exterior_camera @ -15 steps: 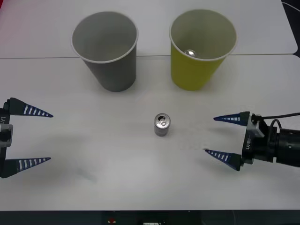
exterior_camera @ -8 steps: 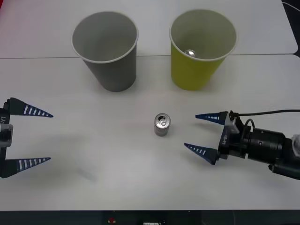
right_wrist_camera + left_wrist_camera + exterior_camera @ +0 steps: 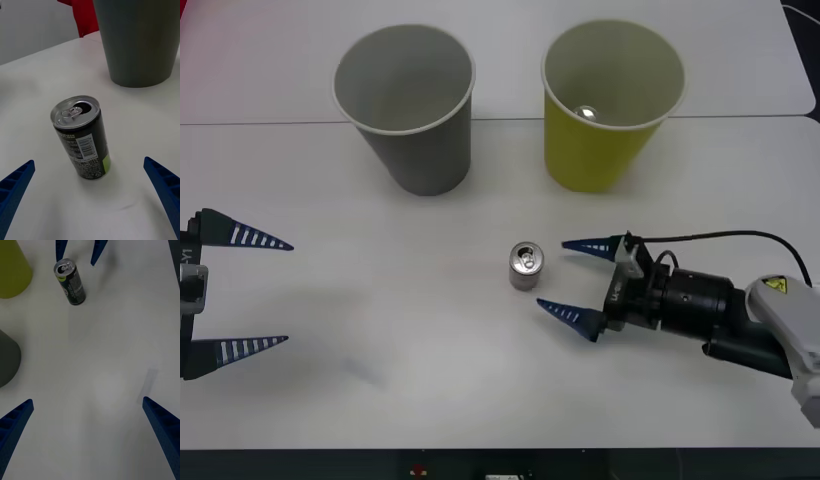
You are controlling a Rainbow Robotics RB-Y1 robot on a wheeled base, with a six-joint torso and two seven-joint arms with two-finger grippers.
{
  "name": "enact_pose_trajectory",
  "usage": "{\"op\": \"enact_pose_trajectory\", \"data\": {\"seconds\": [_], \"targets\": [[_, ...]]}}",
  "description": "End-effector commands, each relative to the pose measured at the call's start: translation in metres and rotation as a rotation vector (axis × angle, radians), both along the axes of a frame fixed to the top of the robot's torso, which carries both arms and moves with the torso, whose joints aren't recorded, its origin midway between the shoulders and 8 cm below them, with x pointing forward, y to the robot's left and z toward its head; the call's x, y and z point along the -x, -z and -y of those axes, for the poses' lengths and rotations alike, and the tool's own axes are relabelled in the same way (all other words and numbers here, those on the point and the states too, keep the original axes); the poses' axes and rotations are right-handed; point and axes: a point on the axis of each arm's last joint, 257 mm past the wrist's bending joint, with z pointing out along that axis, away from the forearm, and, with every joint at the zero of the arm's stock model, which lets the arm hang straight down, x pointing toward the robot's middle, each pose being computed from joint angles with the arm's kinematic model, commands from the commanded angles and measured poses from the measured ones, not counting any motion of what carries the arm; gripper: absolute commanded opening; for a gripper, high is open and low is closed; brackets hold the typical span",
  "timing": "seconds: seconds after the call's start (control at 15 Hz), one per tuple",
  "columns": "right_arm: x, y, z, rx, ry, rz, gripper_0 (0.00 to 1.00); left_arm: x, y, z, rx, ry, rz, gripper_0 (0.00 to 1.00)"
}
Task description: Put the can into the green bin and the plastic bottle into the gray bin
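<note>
Left gripper [image 3: 288, 292] hangs spread wide over the table's [image 3: 380, 400] left edge, while the can [image 3: 526, 266] stands upright mid-table, nearer than the gray bin [image 3: 410, 110] and green bin [image 3: 605, 105], with the right gripper [image 3: 575, 280] splayed just beside it, not touching.

A white label with a barcode and fine print is carried on the small silver-topped, dark-sided drink can [image 3: 82, 144]; no wording can be read.
</note>
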Motion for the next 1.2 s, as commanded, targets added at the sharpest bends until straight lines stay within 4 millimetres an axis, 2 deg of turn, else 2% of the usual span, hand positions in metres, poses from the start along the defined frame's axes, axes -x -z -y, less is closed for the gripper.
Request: {"op": "enact_pose_trajectory", "data": {"seconds": [0.07, 0.73, 1.0, 1.07, 1.13, 1.2], "targets": [[-0.005, 0.004, -0.015, 0.001, -0.013, 0.01, 1.0, 0.0, 0.0, 0.0, 0.0, 0.0, 0.0, 1.0], [-0.02, 0.013, -0.055, 0.077, -0.016, 0.073, 1.0, 0.0, 0.0, 0.0, 0.0, 0.0, 0.0, 1.0], [-0.023, 0.012, -0.061, 0.075, -0.004, 0.081, 1.0, 0.0, 0.0, 0.0, 0.0, 0.0, 0.0, 1.0], [-0.023, 0.012, -0.061, 0.077, -0.005, 0.086, 0.95, 0.0, 0.0, 0.0, 0.0, 0.0, 0.0, 1.0], [-0.024, 0.011, -0.061, 0.079, -0.006, 0.091, 0.66, 0.0, 0.0, 0.0, 0.0, 0.0, 0.0, 1.0], [-0.024, 0.011, -0.06, 0.081, -0.006, 0.092, 0.06, 0.0, 0.0, 0.0, 0.0, 0.0, 0.0, 1.0]]}}
